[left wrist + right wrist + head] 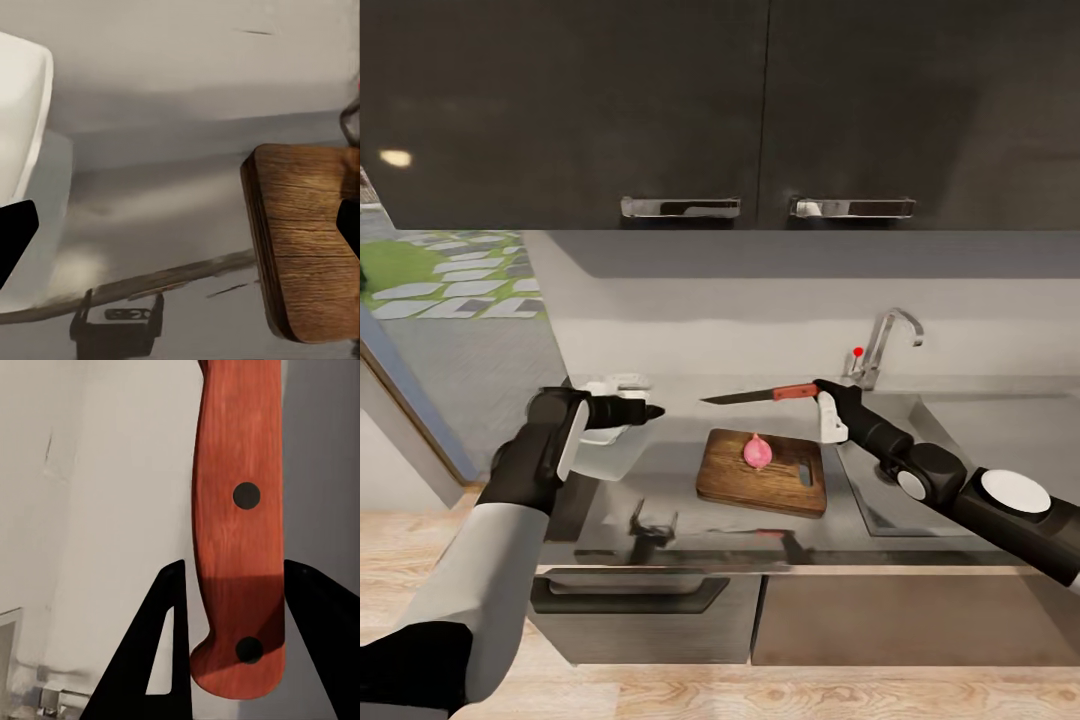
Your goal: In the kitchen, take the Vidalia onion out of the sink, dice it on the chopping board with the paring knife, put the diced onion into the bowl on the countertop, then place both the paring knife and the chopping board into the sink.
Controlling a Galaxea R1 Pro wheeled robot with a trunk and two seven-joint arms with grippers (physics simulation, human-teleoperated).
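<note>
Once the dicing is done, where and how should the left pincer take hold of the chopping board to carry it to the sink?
Probably by the chopping board's plain short end nearest the left pincer, coming in from the bowl side. The board lies flat, that edge is bare, and the slot handle sits at the far end by the sink. The Vidalia onion rests mid-board.

Dark wall cabinets with two chrome bar handles hang above a pale grey wall. At the left, a window looks onto grass and stepping stones. Below lies a light wooden floor.
</note>
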